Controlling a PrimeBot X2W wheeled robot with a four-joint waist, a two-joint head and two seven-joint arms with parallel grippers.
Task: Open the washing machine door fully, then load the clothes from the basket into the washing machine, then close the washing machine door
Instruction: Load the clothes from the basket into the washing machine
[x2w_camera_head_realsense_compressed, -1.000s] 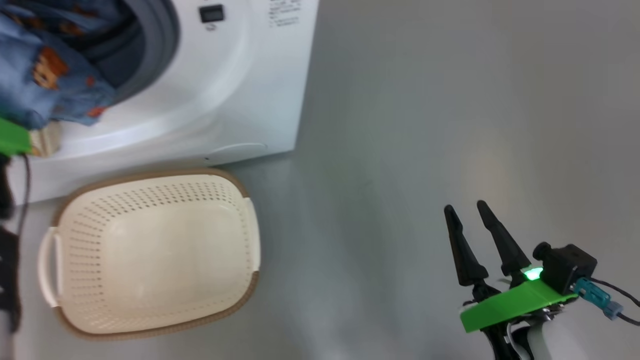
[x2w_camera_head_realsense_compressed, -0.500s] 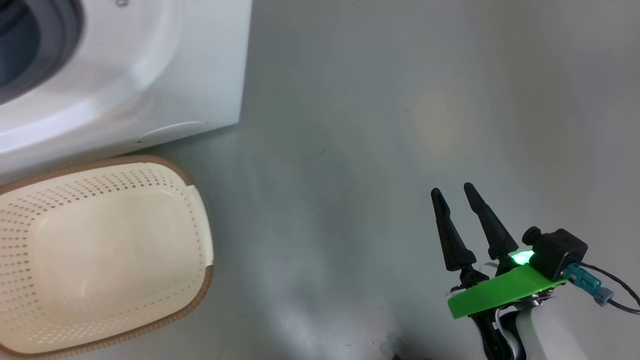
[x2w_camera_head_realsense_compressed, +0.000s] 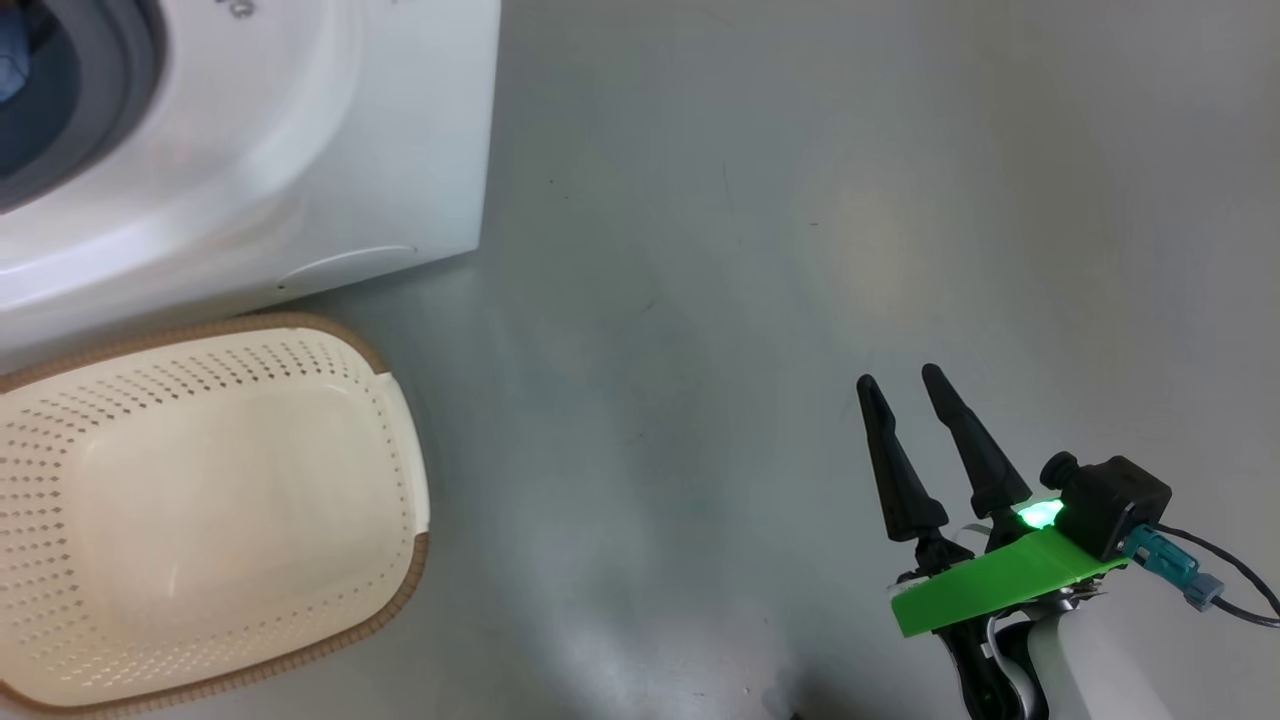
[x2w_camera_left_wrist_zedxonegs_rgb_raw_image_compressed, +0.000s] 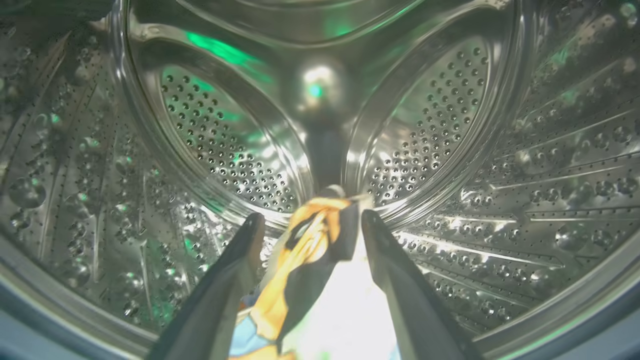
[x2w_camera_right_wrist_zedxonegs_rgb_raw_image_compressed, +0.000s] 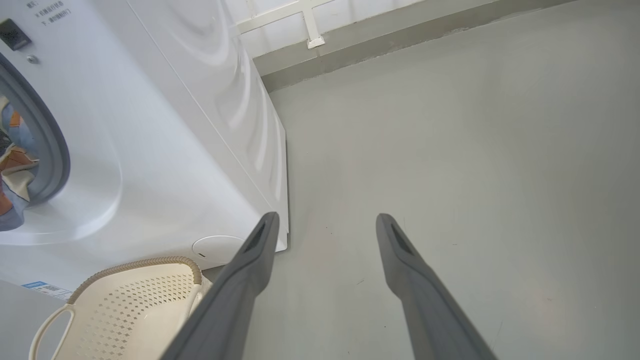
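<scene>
In the left wrist view my left gripper (x2w_camera_left_wrist_zedxonegs_rgb_raw_image_compressed: 310, 220) is inside the washing machine's steel drum (x2w_camera_left_wrist_zedxonegs_rgb_raw_image_compressed: 450, 125), fingers spread apart and open. The clothes (x2w_camera_left_wrist_zedxonegs_rgb_raw_image_compressed: 310, 250), orange and light blue, hang loosely between them. The white washing machine (x2w_camera_head_realsense_compressed: 300, 150) fills the upper left of the head view, with a sliver of blue cloth (x2w_camera_head_realsense_compressed: 10, 60) in its opening. The right wrist view shows clothes (x2w_camera_right_wrist_zedxonegs_rgb_raw_image_compressed: 12, 165) in the mouth of the machine (x2w_camera_right_wrist_zedxonegs_rgb_raw_image_compressed: 175, 125). The cream basket (x2w_camera_head_realsense_compressed: 410, 580) stands in front, with nothing in it. My right gripper (x2w_camera_head_realsense_compressed: 898, 380) hovers open over the floor, far to the right. The door is out of view.
Bare grey floor (x2w_camera_head_realsense_compressed: 750, 250) spreads to the right of the machine and basket. In the right wrist view my right gripper (x2w_camera_right_wrist_zedxonegs_rgb_raw_image_compressed: 326, 220) points along the machine's side, the basket (x2w_camera_right_wrist_zedxonegs_rgb_raw_image_compressed: 135, 264) is at lower left, and a wall base with white framing (x2w_camera_right_wrist_zedxonegs_rgb_raw_image_compressed: 310, 30) runs behind.
The head camera has turned, so machine and basket sit further left in the picture. The blue bundle that hung at the drum mouth has passed out of the picture's upper left. My right gripper stays put.
</scene>
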